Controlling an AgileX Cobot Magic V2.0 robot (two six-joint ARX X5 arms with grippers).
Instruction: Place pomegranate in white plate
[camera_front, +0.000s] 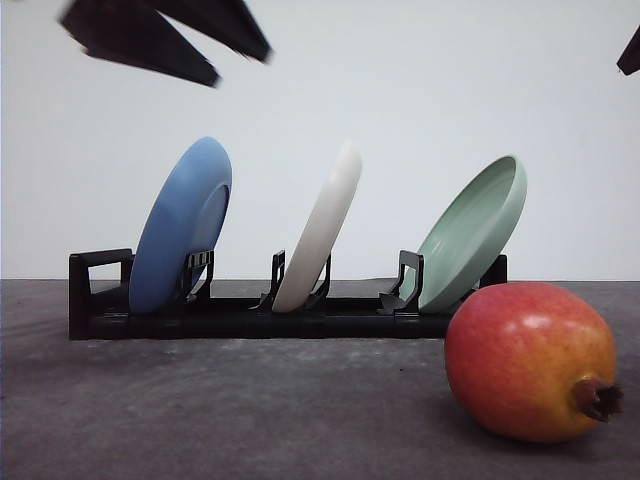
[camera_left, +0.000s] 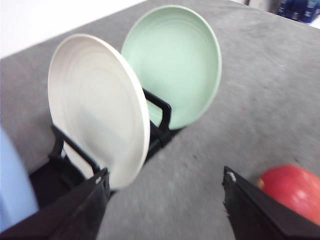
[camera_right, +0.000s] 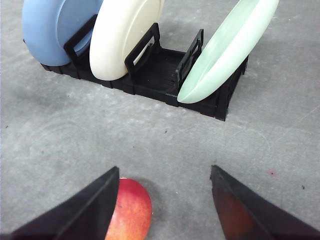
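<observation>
Front view shows the pomegranate (camera_front: 530, 362) lying on the grey table (camera_front: 200, 410), in front of the rack (camera_front: 250, 318) where the white plate (camera_front: 320, 228) stands tilted on edge between a blue plate (camera_front: 180, 225) and a green plate (camera_front: 473, 232). The round fruit could roll off a leaning plate. The right gripper (camera_right: 165, 182) hangs released, the fruit beside one finger rather than between them; the left gripper (camera_left: 165, 187) is also spread, facing the white plate.

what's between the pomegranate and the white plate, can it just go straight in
Nothing lies on the table between the pomegranate and the white plate. But the plate stands tilted on edge in the black rack, between the blue plate and green plate.
</observation>
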